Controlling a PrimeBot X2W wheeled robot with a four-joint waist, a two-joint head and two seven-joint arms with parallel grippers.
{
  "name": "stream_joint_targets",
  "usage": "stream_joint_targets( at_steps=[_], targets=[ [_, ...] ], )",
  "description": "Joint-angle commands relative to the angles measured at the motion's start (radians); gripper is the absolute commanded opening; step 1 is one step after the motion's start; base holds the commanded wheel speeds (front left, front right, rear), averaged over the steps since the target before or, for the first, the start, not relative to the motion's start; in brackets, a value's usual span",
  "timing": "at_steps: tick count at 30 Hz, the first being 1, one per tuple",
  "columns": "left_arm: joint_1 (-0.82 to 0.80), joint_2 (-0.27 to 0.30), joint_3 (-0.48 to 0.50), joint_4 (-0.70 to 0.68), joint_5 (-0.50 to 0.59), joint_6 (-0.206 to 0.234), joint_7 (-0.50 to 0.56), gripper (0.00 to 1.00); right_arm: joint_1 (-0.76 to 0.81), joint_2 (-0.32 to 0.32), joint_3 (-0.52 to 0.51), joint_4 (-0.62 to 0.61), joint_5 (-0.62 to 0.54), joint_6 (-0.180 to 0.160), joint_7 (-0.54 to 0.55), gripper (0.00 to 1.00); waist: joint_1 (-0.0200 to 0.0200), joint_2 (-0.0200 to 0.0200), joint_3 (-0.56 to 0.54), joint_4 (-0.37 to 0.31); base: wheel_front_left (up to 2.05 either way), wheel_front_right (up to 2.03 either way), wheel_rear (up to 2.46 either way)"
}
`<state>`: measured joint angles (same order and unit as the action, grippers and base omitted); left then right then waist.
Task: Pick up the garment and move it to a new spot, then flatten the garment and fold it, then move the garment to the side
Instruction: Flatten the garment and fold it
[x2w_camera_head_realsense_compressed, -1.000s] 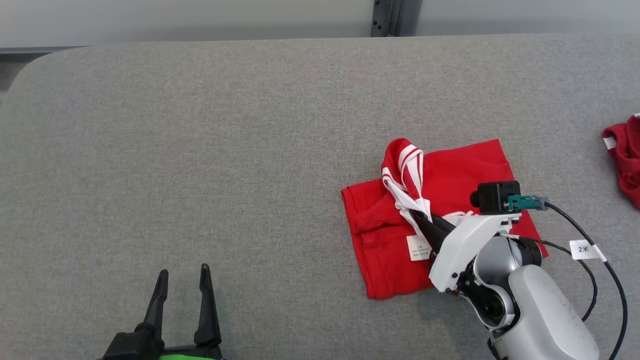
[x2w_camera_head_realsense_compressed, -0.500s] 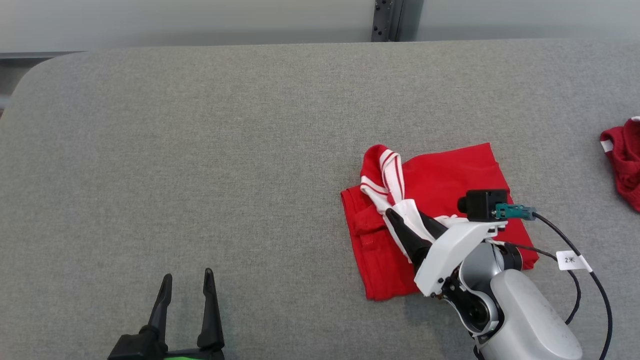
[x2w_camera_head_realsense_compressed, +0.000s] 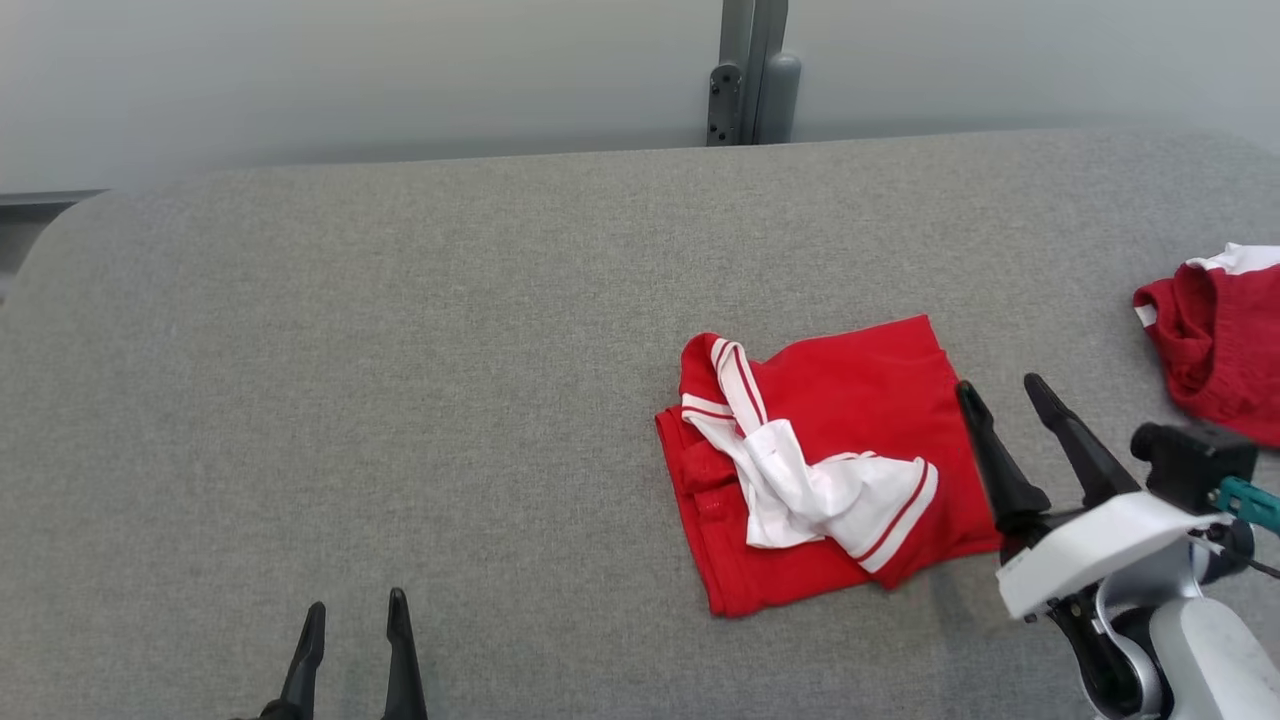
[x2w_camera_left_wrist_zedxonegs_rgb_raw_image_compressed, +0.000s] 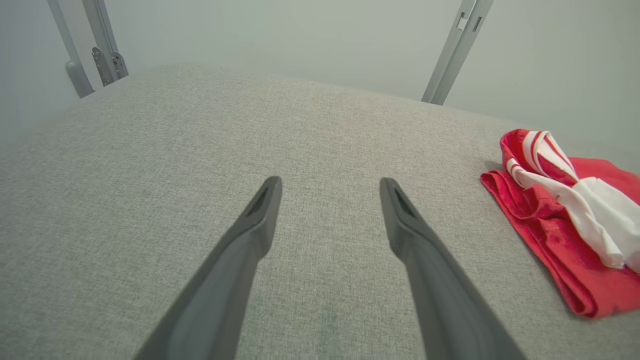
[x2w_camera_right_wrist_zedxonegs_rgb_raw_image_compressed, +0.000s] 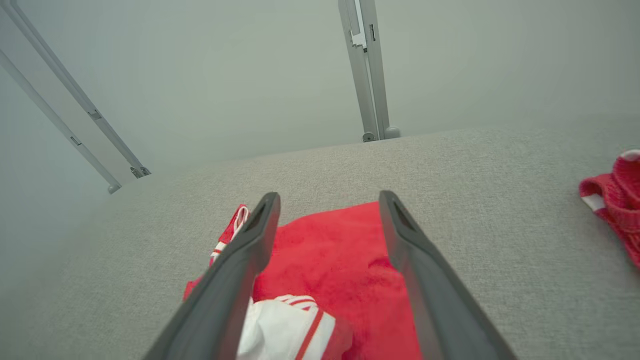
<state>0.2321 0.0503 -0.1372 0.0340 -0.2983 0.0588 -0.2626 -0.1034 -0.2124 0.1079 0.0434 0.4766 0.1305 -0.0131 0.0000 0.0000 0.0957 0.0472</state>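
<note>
The garment (x2w_camera_head_realsense_compressed: 830, 400) lies folded into a red rectangle on the grey table, right of centre, with a white panel with red stripes (x2w_camera_head_realsense_compressed: 820, 490) draped over its front. It also appears in the left wrist view (x2w_camera_left_wrist_zedxonegs_rgb_raw_image_compressed: 560, 235) and the right wrist view (x2w_camera_right_wrist_zedxonegs_rgb_raw_image_compressed: 340, 255). My right gripper (x2w_camera_head_realsense_compressed: 1003, 392) stands open just off the garment's right edge, nothing between its fingers (x2w_camera_right_wrist_zedxonegs_rgb_raw_image_compressed: 400, 220). Down at the lower left, my left gripper (x2w_camera_head_realsense_compressed: 356, 610) is open over bare table, well away from the garment (x2w_camera_left_wrist_zedxonegs_rgb_raw_image_compressed: 330, 185).
A second crumpled red and white cloth (x2w_camera_head_realsense_compressed: 1215, 335) lies at the table's far right edge, also seen in the right wrist view (x2w_camera_right_wrist_zedxonegs_rgb_raw_image_compressed: 612, 200). A grey metal post (x2w_camera_head_realsense_compressed: 745, 75) stands behind the table. The grey table top (x2w_camera_head_realsense_compressed: 350, 350) stretches wide to the left.
My right gripper let go of the white striped part, opened, and drew back to the right off the garment. The white panel now lies bunched on it. The head camera tilted.
</note>
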Motion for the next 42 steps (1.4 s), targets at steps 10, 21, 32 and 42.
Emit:
stream_joint_targets(
  at_steps=[10,21,32,42],
  targets=[
    [-0.007,0.001,-0.001,-0.008,0.021,-0.011,-0.002,1.0,-0.012,-0.061,0.043,0.188,0.026,0.0,-0.046,0.0,0.0,0.0,0.002,-0.013,0.0,0.0,0.0],
    [-0.044,0.001,-0.005,0.006,0.022,-0.014,-0.002,1.0,-0.189,-0.068,0.257,0.451,0.023,0.0,-0.123,0.0,0.0,0.0,0.049,0.034,0.0,0.0,0.0],
    [-0.039,0.001,-0.013,0.011,0.009,-0.002,-0.002,1.0,-0.231,0.004,0.501,0.477,0.097,0.0,-0.175,0.0,0.0,0.0,0.035,0.066,0.0,0.0,0.0],
    [-0.018,0.001,-0.013,0.012,-0.007,0.003,-0.003,1.0,-0.3,0.075,0.65,0.542,0.12,0.0,-0.176,0.0,0.0,0.0,-0.001,0.076,0.0,0.0,0.0]
  ],
)
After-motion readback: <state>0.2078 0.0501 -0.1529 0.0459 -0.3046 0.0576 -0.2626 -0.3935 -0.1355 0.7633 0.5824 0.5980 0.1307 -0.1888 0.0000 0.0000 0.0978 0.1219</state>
